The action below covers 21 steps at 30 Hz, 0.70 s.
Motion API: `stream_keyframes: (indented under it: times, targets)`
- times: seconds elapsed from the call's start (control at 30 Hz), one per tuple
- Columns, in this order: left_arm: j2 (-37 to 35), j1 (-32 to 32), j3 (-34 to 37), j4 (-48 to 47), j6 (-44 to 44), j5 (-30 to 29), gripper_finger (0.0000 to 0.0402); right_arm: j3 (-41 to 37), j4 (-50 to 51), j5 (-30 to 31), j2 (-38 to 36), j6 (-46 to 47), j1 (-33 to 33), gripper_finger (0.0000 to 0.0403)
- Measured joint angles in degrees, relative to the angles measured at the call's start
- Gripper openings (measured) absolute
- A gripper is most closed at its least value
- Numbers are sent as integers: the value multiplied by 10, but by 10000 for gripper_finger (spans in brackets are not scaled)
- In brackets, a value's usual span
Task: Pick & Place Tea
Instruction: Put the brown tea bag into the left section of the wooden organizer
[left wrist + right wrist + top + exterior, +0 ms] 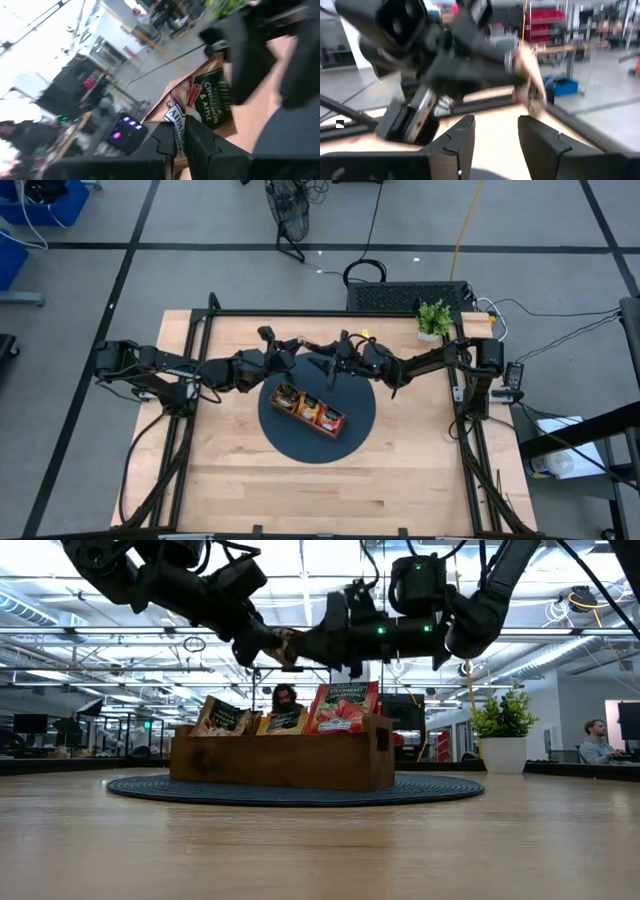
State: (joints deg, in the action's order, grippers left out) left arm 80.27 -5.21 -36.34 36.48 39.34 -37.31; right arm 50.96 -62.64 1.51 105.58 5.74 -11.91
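Note:
A brown tea sachet [200, 100] with a dark panel and white print hangs in the air over the far side of the round dark mat [300, 448]. My left gripper [180, 145] is shut on it. My right gripper [495, 132] faces it from the table's right, open. Its fingers [245, 60] are close by the sachet's far end. On the mat stands the wooden tray [280, 762], with red [345, 705], orange [222, 718] and dark [285, 721] sachets standing on edge in its compartments. My left gripper pinches the sachet's near end [177, 124] between its two fingers, coming about level from the table's left. The sachet sticks out past the fingertips toward the right gripper, lifted clear above the tray. Whether my right gripper touches the sachet I cannot tell.
A small green potted plant [433, 318] stands at the table's far right corner. The two arms meet above the mat's far edge [320, 358]. Bare wood lies on the near half of the table [320, 490]. People sit in the room beyond the table.

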Motion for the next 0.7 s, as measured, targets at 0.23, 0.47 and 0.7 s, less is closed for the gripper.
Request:
stream_keyframes:
  times: [0.23,0.47,0.7]
  targets:
    - [0,0,0,0,27,-46,25,0,54,14,0,10,1,137]
    - [0,8,0,-15,13,-42,23,0,0,47,0,-29,-1,135]
    - [0,24,0,-17,12,-41,27,0,-14,44,-1,-34,-5,132]
